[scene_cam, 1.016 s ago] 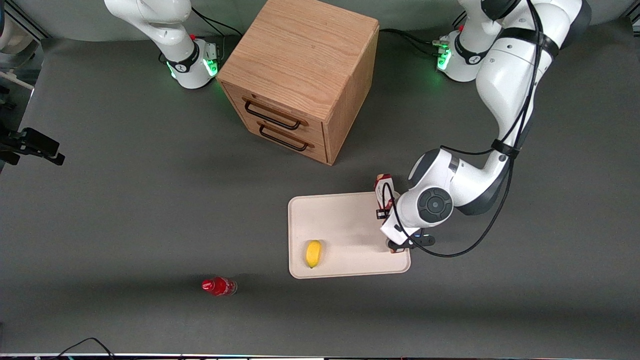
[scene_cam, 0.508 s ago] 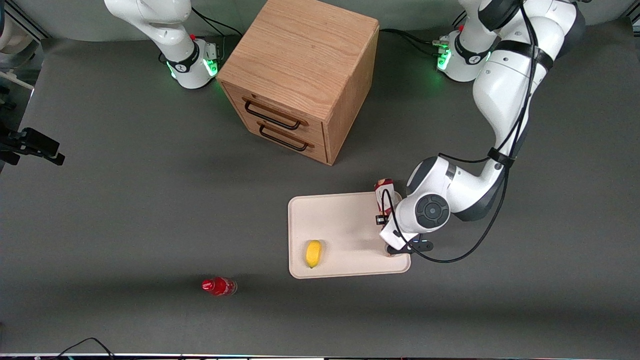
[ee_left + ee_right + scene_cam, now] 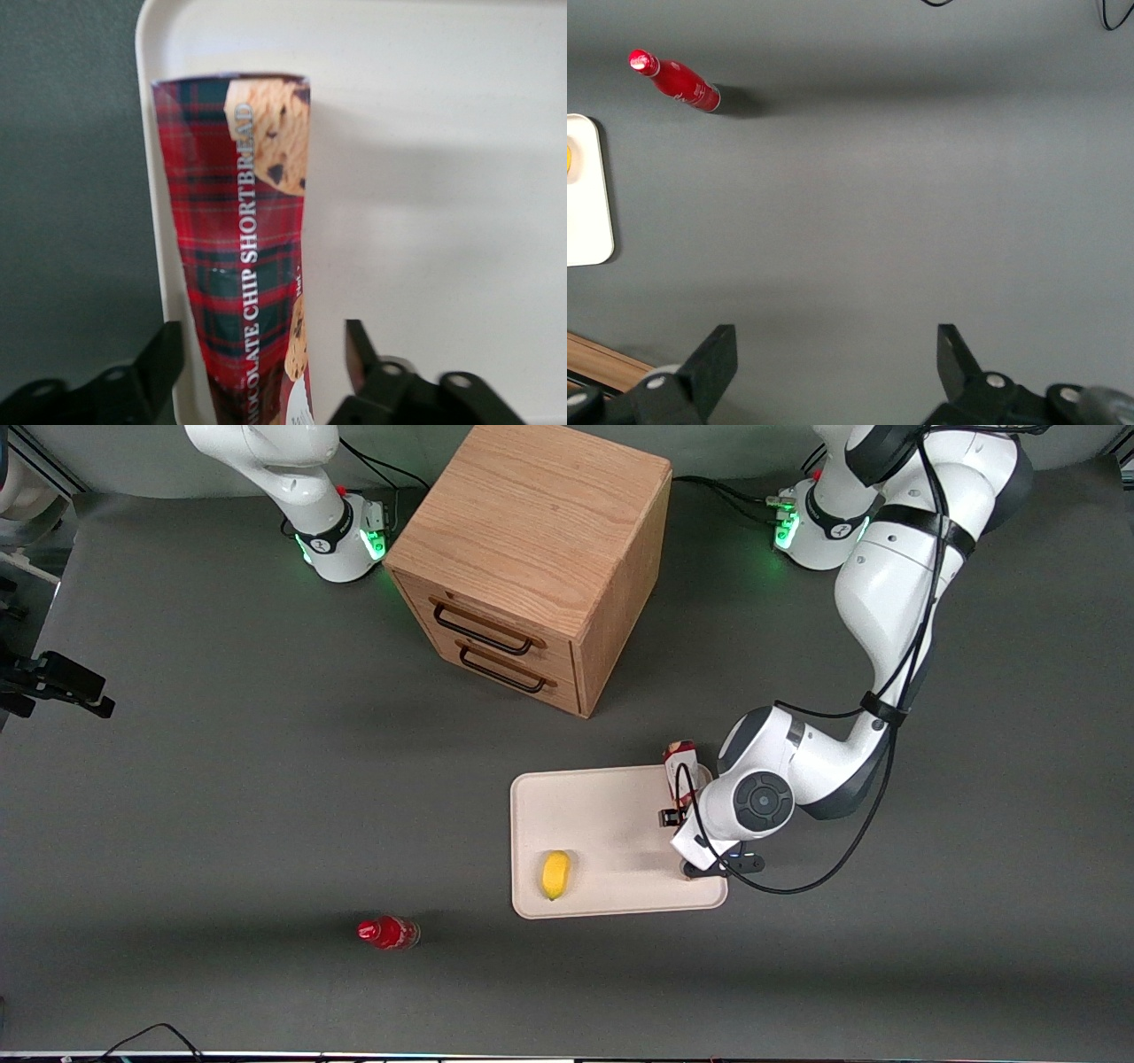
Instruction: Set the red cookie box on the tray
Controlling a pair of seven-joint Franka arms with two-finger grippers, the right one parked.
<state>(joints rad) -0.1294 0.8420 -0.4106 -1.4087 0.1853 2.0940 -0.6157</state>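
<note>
Over the last second the left arm's wrist had drifted slightly toward the tray's middle, and the box had come down a little with the gripper and been let go, while the lemon and bottle kept their places. Its gripper (image 3: 266, 354) hung low over the tray's edge at the working arm's end, jaws spread, one finger (image 3: 164, 354) on each side of the red cookie box (image 3: 244, 257) with a gap showing on both sides, so neither was pressing it. That single box lay flat along the tray's (image 3: 602, 815) short rim, its tartan face and cookie print upward, with one long edge riding right at the rim. In the front view only the box's end (image 3: 680, 755) farther from the camera peeked out past the wrist. One yellow lemon (image 3: 555, 874) sat on the tray too, nearer the camera and well apart from the box. Off the tray, one small red bottle (image 3: 387, 933) lay on the grey table (image 3: 221, 797), nearer the camera still. One wooden cabinet (image 3: 532, 558) with two drawers stood farther from the camera.
</note>
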